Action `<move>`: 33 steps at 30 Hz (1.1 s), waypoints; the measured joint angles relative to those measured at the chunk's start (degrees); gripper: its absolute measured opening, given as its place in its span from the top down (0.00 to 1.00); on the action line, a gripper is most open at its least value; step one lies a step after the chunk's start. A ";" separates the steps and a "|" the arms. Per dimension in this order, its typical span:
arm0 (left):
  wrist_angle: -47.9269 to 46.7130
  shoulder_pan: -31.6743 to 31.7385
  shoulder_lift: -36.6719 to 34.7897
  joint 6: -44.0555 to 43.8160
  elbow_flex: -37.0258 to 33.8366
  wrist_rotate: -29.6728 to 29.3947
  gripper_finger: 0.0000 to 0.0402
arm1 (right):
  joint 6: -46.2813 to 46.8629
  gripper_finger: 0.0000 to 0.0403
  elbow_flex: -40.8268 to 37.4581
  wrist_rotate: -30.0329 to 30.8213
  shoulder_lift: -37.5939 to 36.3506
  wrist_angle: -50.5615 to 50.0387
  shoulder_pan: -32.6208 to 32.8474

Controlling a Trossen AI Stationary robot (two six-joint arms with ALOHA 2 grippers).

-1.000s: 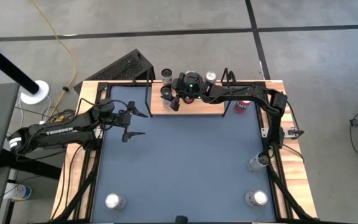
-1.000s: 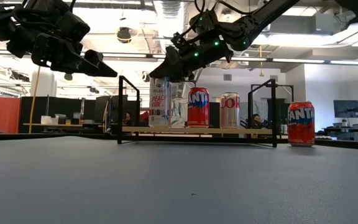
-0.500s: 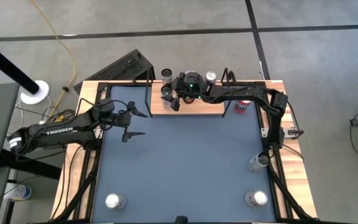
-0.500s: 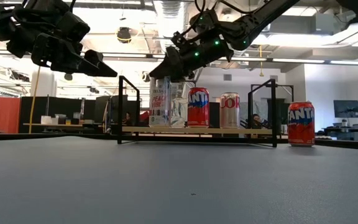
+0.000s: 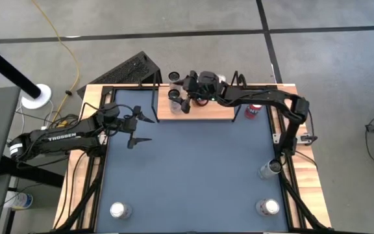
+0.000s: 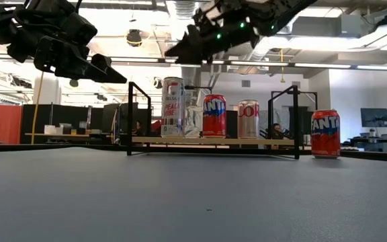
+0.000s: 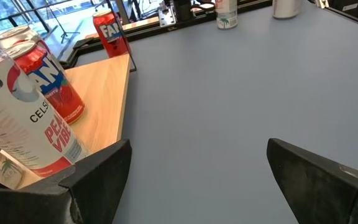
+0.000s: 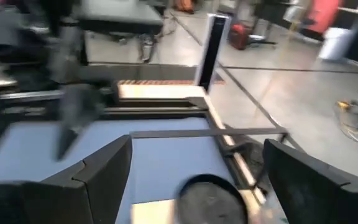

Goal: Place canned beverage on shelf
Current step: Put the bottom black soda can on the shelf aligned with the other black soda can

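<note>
Tall white-and-red can stands free on the light-wood shelf beside a red can, so the right gripper, jaws spread empty above, should lift straight up without brushing it.

Silver-and-red can, red cans, light-wood shelf, dark-blue table.

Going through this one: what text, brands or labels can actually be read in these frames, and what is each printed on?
"TROSSEN": on the left arm, high view.
"PEACH VIBE": on the tall white can on the shelf.
"FANTA": on the red can standing on the table beside the shelf.
Lettering on the two other shelf cans is only partly readable.
</note>
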 joint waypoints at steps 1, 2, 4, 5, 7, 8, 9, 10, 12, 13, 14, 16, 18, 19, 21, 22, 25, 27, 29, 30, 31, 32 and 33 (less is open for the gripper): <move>0.00 -0.01 0.00 0.00 0.00 0.00 0.09 | -0.49 0.13 0.04 -0.53 -0.66 -0.68 0.54; 0.00 -0.01 0.00 0.00 0.00 0.00 0.09 | -1.33 0.14 0.04 -1.49 -1.17 -2.15 1.04; 0.00 0.00 0.00 0.02 0.00 0.00 0.09 | -3.44 0.14 0.04 -2.85 -1.72 -4.81 2.52; 0.00 -0.02 0.00 0.02 0.00 0.00 0.09 | -4.41 0.14 0.04 -3.14 -1.92 -6.56 3.36; 0.00 0.00 0.00 0.18 0.00 0.00 0.09 | -6.53 0.15 0.00 -3.71 -2.11 -8.82 5.30; 0.00 -0.02 0.00 0.20 0.00 0.00 0.09 | -7.46 0.16 0.00 -4.13 -2.17 -9.49 6.26; 0.00 -0.02 0.00 0.20 0.00 0.00 0.09 | -8.22 0.18 0.00 -4.31 -2.21 -10.11 7.13; 0.00 -0.02 0.00 0.22 0.00 0.00 0.09 | -8.85 0.20 0.00 -4.35 -2.22 -10.62 7.89; 0.00 -0.02 0.00 0.20 0.00 0.00 0.09 | -9.87 0.26 0.00 -4.49 -1.86 -11.35 9.11; 0.00 -0.02 0.00 0.17 0.00 0.00 0.09 | -9.96 0.29 -0.01 -4.48 -1.76 -12.14 9.26; 0.00 -0.02 0.00 0.17 0.00 0.00 0.09 | -9.84 0.33 -0.07 -4.49 -1.44 -12.47 9.25; 0.00 -0.02 0.00 0.15 0.00 0.00 0.09 | -9.06 0.42 -0.04 -4.38 -0.39 -12.05 8.79; 0.00 -0.02 -0.01 0.15 0.00 0.00 0.09 | -8.48 0.52 -0.11 -4.30 0.74 -12.94 7.98; 0.00 -0.01 -0.02 0.14 0.00 0.00 0.09 | -8.48 0.59 -0.10 -4.30 1.74 -12.45 7.59; -0.02 -0.02 -0.01 0.13 0.00 0.01 0.09 | -8.34 0.72 -0.09 -4.31 3.18 -12.78 6.84; -0.02 -0.02 -0.02 0.16 0.00 0.02 0.09 | -8.09 0.79 -0.11 -4.30 3.99 -13.16 6.43; -0.22 -0.02 -0.02 0.17 0.00 0.02 0.09 | -7.99 0.96 -0.11 -4.30 5.88 -13.31 5.70; -0.20 -0.02 -0.02 0.17 0.00 0.01 0.09 | -7.97 0.97 -0.11 -4.23 6.74 -13.08 5.38; -0.20 -0.02 -0.02 0.17 0.00 0.01 0.09 | -7.97 0.97 -0.11 -3.53 7.43 -13.18 5.17; -0.22 -0.02 -0.02 0.17 0.00 0.00 0.09 | -7.97 0.97 -0.11 -2.92 7.63 -13.11 5.04; -0.22 0.00 -0.02 0.17 0.00 0.02 0.09 | -7.95 0.98 -0.11 -1.97 7.73 -13.46 5.06; -0.24 -0.02 -0.02 0.17 0.00 0.02 0.09 | -7.95 0.99 -0.13 -1.16 7.75 -13.78 5.06; -0.24 -0.02 -0.02 0.19 0.00 0.00 0.09 | -7.97 1.00 -0.13 -0.23 7.75 -13.58 5.06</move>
